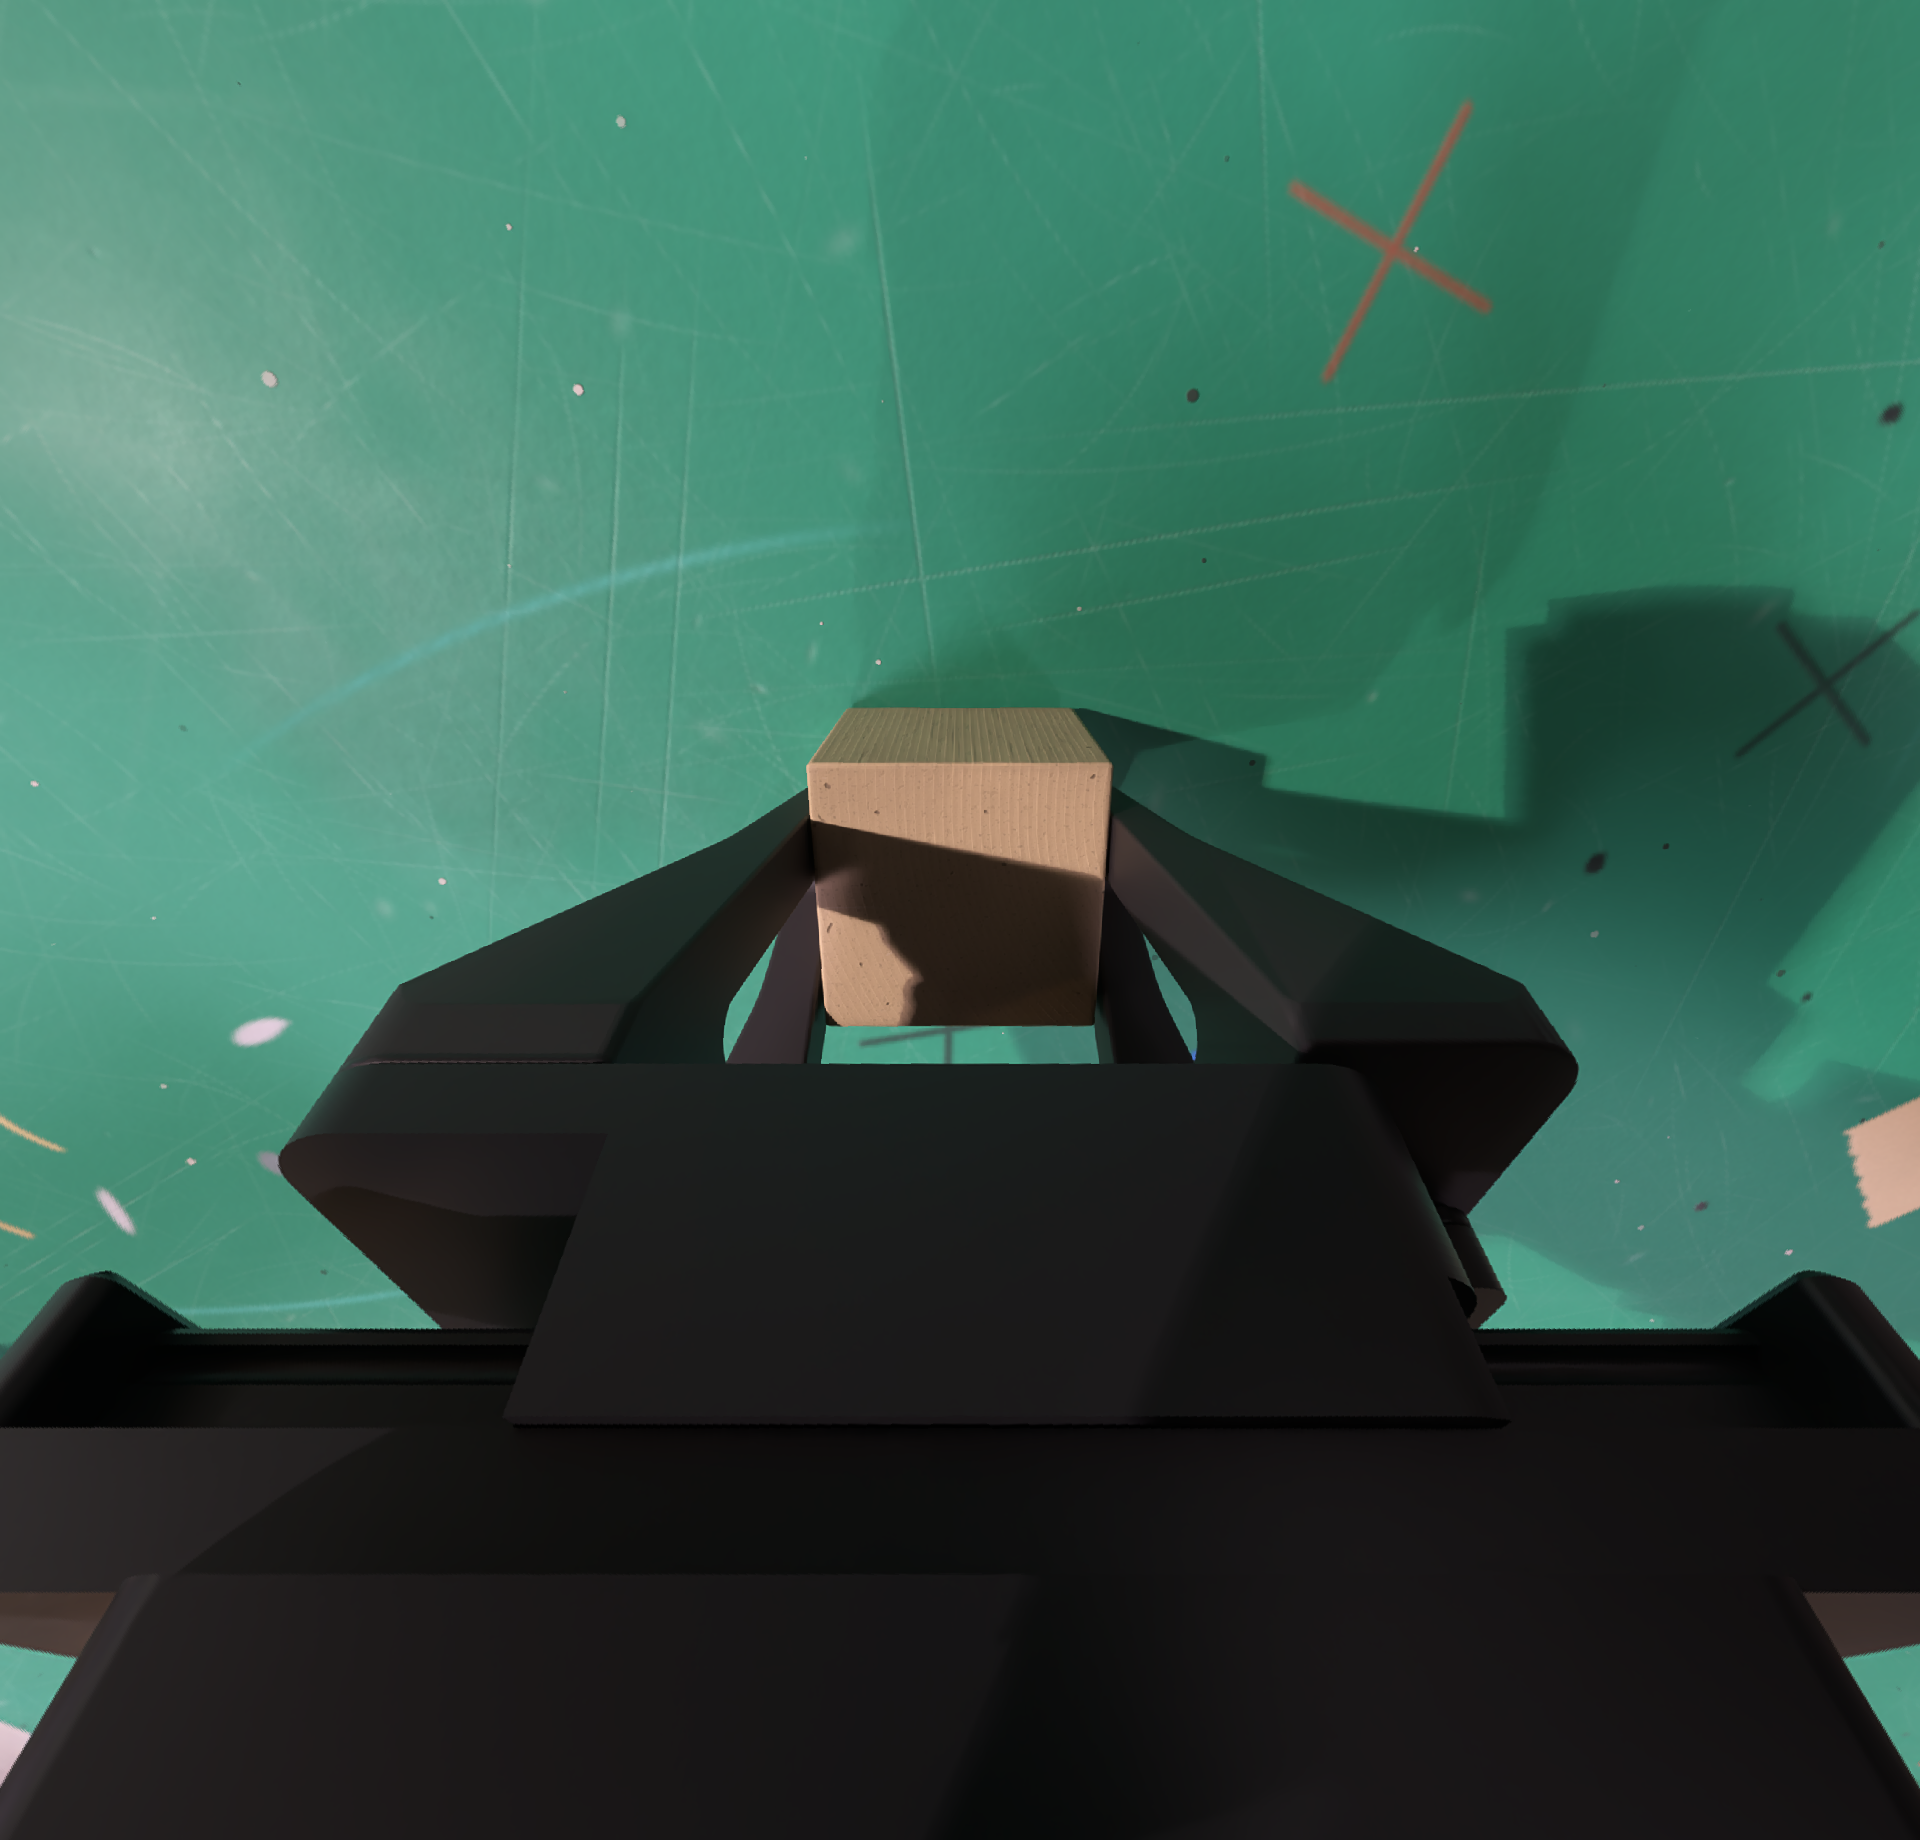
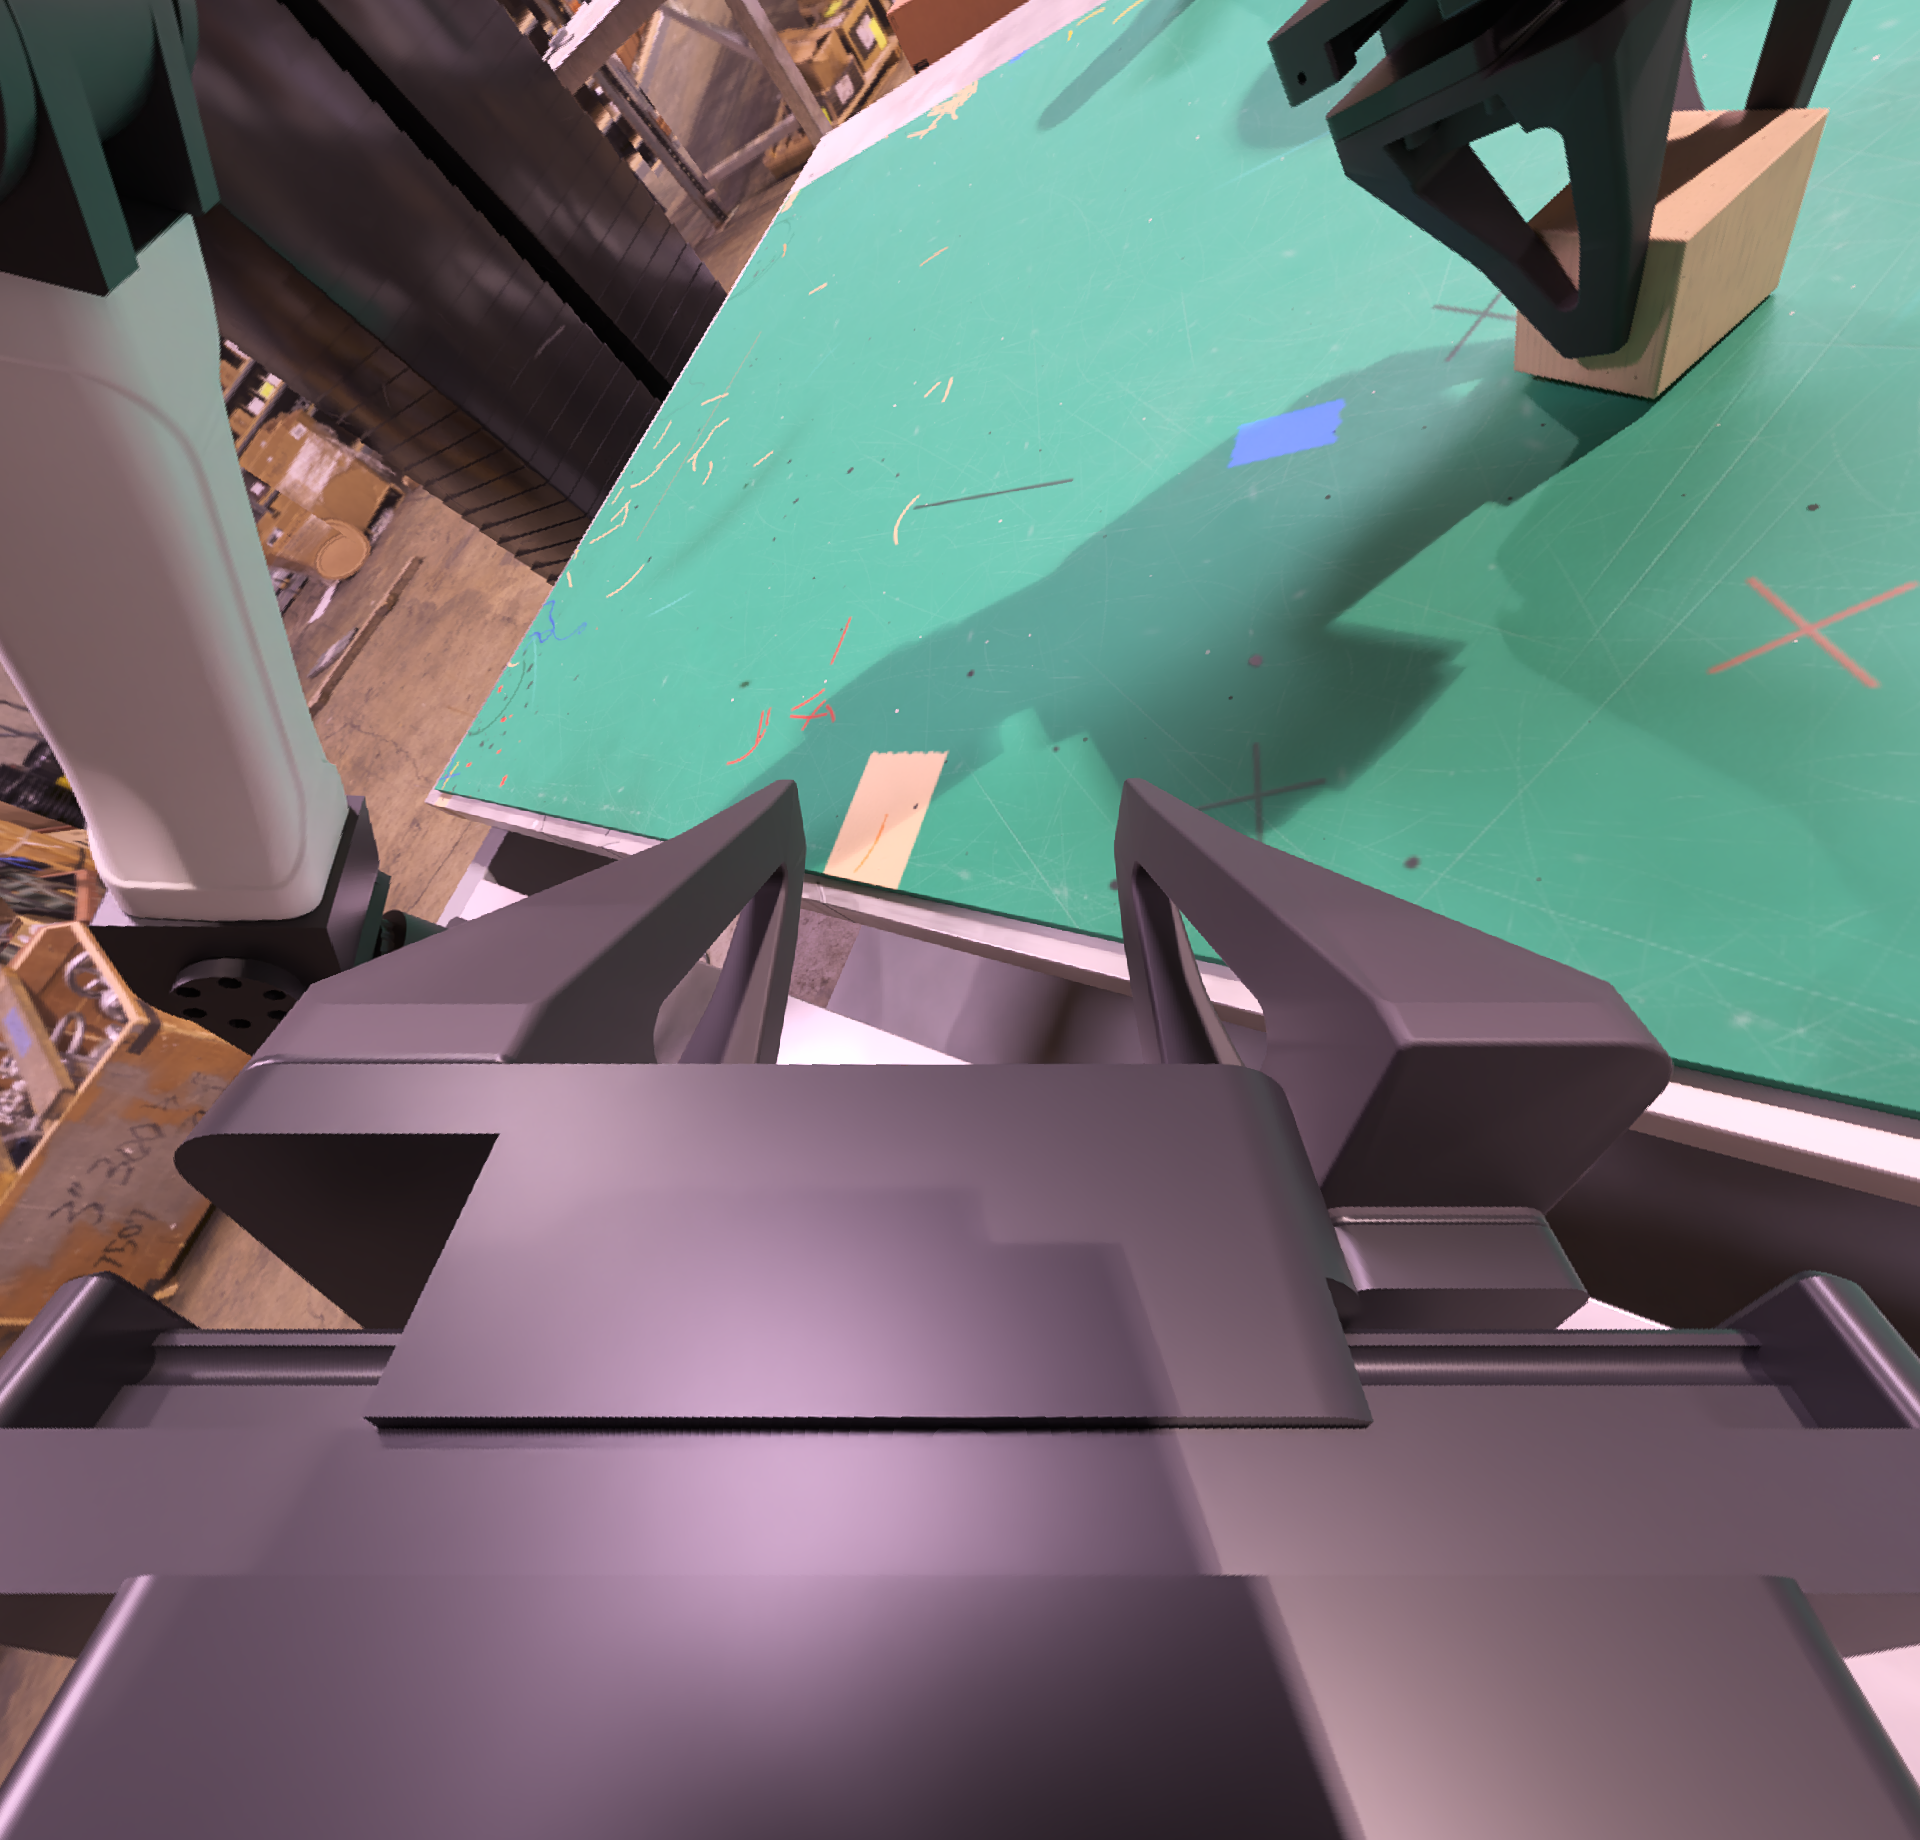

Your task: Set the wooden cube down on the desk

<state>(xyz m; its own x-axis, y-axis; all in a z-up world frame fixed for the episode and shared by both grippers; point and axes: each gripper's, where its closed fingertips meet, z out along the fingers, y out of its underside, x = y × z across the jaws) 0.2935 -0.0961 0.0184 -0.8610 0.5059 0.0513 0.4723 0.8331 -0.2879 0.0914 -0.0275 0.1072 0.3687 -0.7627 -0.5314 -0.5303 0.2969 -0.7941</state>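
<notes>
The wooden cube (image 1: 956, 834) is a pale block clamped between the two black fingers of my left gripper (image 1: 961, 824), which is shut on it. It hangs over the green desk mat (image 1: 520, 440). In the right wrist view the cube (image 2: 1725, 211) sits low at the mat (image 2: 1039, 336), its bottom edge at or just above the surface; I cannot tell if it touches. One of the left gripper's fingers (image 2: 1600, 232) covers its near side. My right gripper (image 2: 961, 793) is open and empty, above the desk's near edge, far from the cube.
A red cross mark (image 1: 1390, 247) and a dark cross (image 1: 1823, 689) lie on the mat beyond the cube. Beige tape (image 2: 883, 819) and a blue patch (image 2: 1288, 431) are stuck on the mat. The desk edge (image 2: 1039, 928), a white arm base (image 2: 135, 543) and stacked boxes lie to the left.
</notes>
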